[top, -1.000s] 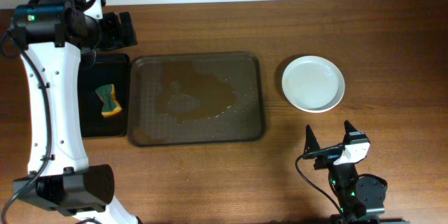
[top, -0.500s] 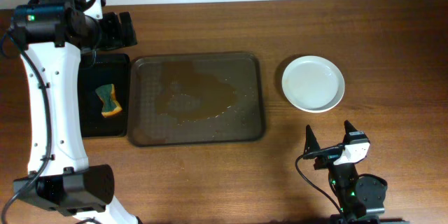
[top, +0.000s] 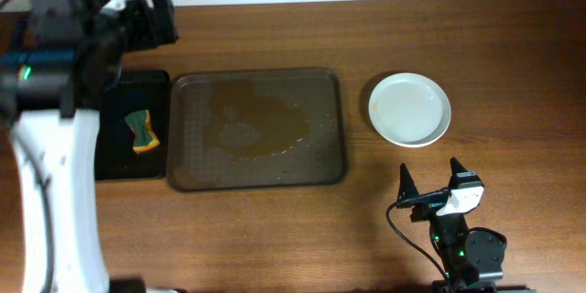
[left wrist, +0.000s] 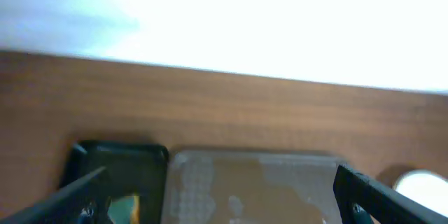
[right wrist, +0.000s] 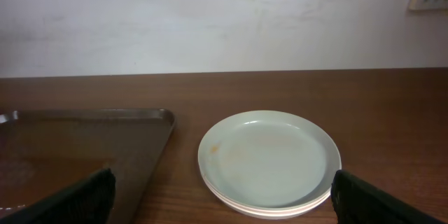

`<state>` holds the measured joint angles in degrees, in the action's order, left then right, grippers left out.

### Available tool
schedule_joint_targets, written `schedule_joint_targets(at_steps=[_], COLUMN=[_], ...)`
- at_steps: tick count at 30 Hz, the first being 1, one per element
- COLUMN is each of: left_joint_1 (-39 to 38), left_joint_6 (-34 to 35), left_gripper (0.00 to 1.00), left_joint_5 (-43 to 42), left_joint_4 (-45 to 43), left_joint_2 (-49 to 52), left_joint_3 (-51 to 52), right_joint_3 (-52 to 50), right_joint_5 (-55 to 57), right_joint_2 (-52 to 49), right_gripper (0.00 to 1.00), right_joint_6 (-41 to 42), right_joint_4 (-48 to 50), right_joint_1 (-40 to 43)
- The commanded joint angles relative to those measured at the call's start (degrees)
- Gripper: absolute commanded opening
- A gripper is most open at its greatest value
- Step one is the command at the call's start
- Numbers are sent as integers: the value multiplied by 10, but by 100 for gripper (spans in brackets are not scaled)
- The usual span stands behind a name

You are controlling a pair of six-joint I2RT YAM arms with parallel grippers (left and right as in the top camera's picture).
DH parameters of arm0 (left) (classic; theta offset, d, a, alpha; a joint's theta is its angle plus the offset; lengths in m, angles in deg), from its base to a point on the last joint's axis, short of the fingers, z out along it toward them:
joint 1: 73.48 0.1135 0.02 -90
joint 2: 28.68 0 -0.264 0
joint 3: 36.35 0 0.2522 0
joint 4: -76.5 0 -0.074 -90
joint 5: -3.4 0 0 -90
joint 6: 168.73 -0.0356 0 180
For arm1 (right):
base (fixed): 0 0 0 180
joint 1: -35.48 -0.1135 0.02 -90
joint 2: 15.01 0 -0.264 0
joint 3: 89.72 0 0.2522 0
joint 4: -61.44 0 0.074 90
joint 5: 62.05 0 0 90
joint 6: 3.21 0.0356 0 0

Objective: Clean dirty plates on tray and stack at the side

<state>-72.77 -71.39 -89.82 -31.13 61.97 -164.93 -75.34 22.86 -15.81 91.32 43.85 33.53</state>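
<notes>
The plates (top: 409, 109) stand stacked on the bare table to the right of the tray (top: 187, 128); the top plate is pale and nearly clean, with a faint orange speck near its left rim in the right wrist view (right wrist: 269, 157). The dark brown tray holds no plates, only a wet brown film, and also shows in the left wrist view (left wrist: 259, 182) and the right wrist view (right wrist: 77, 147). My left gripper (top: 154, 20) is open and empty, raised above the table's far left corner. My right gripper (top: 430, 188) is open and empty, near the front edge, short of the plates.
A narrower black tray (top: 114, 160) lies left of the brown tray and holds a yellow and green sponge (top: 140, 131). The left arm's white links run down the left side of the table. A pale wall lies beyond the far edge.
The left arm has lifted toward the camera and shifted slightly left, and looks larger and blurred. The right arm, plates, tray and sponge have not moved.
</notes>
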Motion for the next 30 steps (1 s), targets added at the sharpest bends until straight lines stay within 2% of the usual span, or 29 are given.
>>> schedule_joint_targets(at_steps=[1,6,11,21,25,30], left_joint_1=[4,25,36,36,36,36], left_joint_6=[-5,-5,-12,-38,-44,-44], left_gripper=[99,99,99,99,99,99], left_joint_5=[50,45,45,45,45,45], left_joint_4=[-58,-195,-331,-470,-501,-567], left_joint_2=[-97,-244,-442,-659,-749,-814], left_joint_3=[120,349,628,922,1006,1081], right_joint_3=[-3,-3,-3,-3,-3,-3], right_joint_5=[-3,-3,-3,-3,-3,-3], right_joint_2=[4,4,4,4,4,4], right_gripper=[98,98,98,98,99,98], right_joint_6=[4,4,4,4,4,4], right_joint_4=[-2,-2,-2,-2,-2,-2], right_joint_1=[-4,-4,-4,-4,-4,-4])
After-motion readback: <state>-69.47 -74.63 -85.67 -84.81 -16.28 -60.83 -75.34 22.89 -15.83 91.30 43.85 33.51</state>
